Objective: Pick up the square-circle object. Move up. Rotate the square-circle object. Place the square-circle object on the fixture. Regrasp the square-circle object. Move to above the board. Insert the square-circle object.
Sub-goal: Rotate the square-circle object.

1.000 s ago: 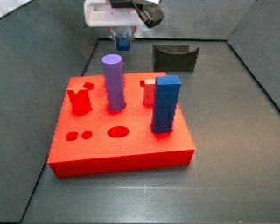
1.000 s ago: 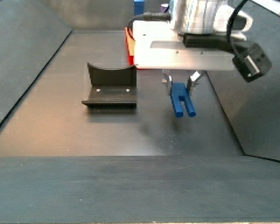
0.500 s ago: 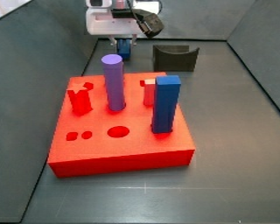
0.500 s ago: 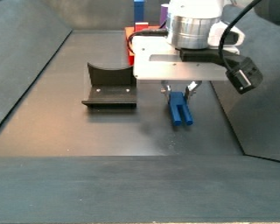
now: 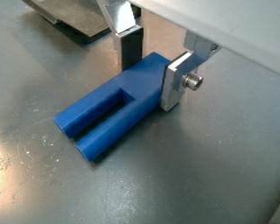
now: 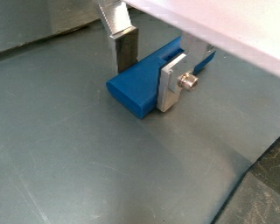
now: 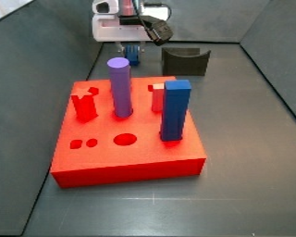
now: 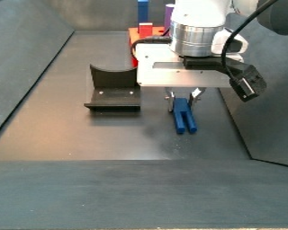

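Note:
The square-circle object is a dark-blue piece lying flat on the grey floor; it also shows in the other wrist view and in both side views. My gripper is low over one end of it, with one finger on each side, also seen in the other wrist view and in both side views. The jaws are closed on the piece. The fixture stands beside it on the floor. The red board lies apart.
On the board stand a tall purple cylinder, a tall blue square post and short red pegs. Dark sloping walls bound the floor on both sides.
My gripper has come down with the blue piece, so its fingers now flank it near the floor. The piece itself has moved down too.

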